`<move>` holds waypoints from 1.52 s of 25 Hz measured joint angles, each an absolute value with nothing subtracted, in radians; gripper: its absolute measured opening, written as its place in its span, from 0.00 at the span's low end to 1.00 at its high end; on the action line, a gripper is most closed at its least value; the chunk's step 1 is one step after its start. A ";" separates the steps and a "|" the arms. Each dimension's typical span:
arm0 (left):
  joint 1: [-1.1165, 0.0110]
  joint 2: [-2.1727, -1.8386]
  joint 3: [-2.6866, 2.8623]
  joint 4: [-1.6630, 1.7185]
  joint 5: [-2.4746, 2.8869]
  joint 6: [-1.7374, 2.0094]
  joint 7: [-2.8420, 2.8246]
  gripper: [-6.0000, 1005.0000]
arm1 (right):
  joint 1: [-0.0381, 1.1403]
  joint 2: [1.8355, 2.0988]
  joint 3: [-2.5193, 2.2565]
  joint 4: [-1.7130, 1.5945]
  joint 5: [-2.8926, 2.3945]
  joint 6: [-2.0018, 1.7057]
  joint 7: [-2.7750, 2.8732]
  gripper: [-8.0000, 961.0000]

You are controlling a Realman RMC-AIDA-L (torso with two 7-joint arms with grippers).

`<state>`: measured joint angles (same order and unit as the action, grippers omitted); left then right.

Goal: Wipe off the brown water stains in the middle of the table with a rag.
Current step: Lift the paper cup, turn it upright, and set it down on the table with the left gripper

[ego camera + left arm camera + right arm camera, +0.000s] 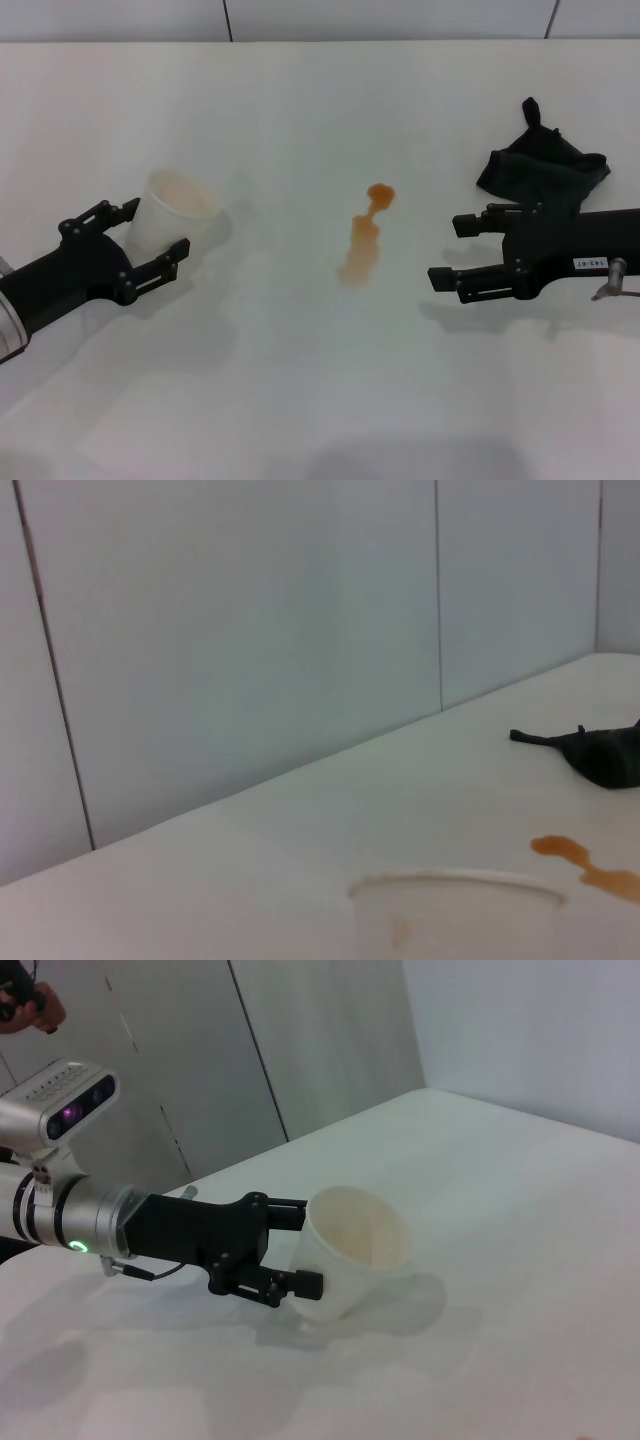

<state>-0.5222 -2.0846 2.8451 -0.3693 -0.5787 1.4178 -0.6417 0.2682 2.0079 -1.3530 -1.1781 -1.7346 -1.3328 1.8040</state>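
The brown water stains (363,236) form a thin orange-brown streak with a blob at the far end, in the middle of the white table (300,400). They also show in the left wrist view (590,865). The black rag (541,165) lies crumpled at the right, just behind my right arm; it also shows in the left wrist view (603,756). My right gripper (444,251) is open and empty, to the right of the stains and pointing at them. My left gripper (160,228) is at the left, shut on a tilted pale paper cup (178,203), also seen in the right wrist view (355,1250).
Grey wall panels (250,630) run along the table's far edge. A person's hand (25,1000) shows far off behind my left arm (70,1215). Bare tabletop lies between the stains and each gripper.
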 joint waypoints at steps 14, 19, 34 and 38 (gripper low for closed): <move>-0.503 -2.085 2.846 -0.356 -0.580 1.419 -0.595 0.78 | 0.282 2.008 -1.353 -1.178 -1.735 -1.333 1.807 0.89; -0.495 -2.085 2.846 -0.355 -0.573 1.417 -0.588 0.78 | 0.288 2.008 -1.353 -1.177 -1.735 -1.333 1.808 0.89; -0.465 -2.086 2.846 -0.329 -0.578 1.414 -0.535 0.78 | 0.312 2.008 -1.353 -1.173 -1.748 -1.332 1.821 0.89; -0.459 -2.086 2.846 -0.329 -0.578 1.415 -0.534 0.77 | 0.312 2.008 -1.356 -1.174 -1.750 -1.332 1.825 0.89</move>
<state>-0.4587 -2.0861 2.8455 -0.3292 -0.5782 1.4148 -0.5336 0.3121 2.0079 -1.3555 -1.1742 -1.7500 -1.3319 1.8254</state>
